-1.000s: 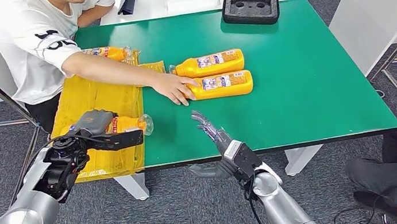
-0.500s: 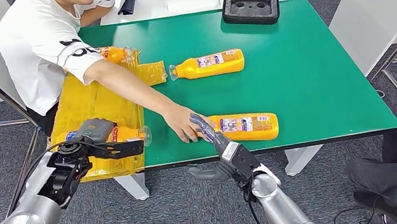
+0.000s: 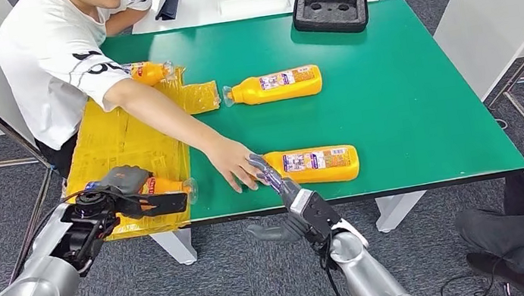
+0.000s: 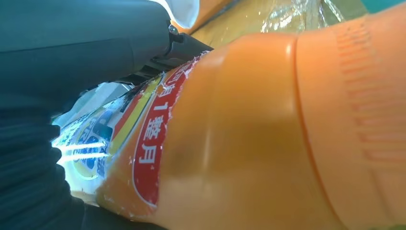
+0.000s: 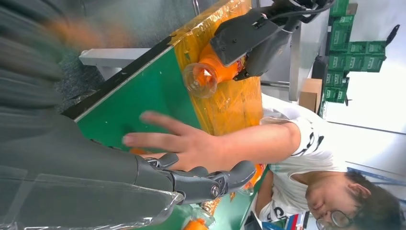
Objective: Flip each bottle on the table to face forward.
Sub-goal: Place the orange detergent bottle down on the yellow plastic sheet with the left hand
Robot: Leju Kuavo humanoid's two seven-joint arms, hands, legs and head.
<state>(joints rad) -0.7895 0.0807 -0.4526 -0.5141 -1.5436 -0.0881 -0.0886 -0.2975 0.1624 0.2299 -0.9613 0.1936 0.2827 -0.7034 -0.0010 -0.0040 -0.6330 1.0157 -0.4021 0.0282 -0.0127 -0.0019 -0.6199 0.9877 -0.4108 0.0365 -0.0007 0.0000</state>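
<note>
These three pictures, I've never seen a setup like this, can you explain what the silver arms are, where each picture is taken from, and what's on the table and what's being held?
The silver arms belong to a humanoid robot with many-fingered hands. The wide picture comes from a camera high on its body, looking down at a green table. The other two come from cameras at its wrists, so they look turned and very close.

The left hand holds an orange bottle over yellow sheeting at the table's left end; the left wrist view shows that bottle's label up close. The right hand reaches toward a second bottle lying near the front edge, fingers spread, holding nothing. A seated person's hand rests beside that bottle's neck. A third bottle lies further back, a fourth on the sheeting near the person, and an open black case sits at the far edge.
</note>
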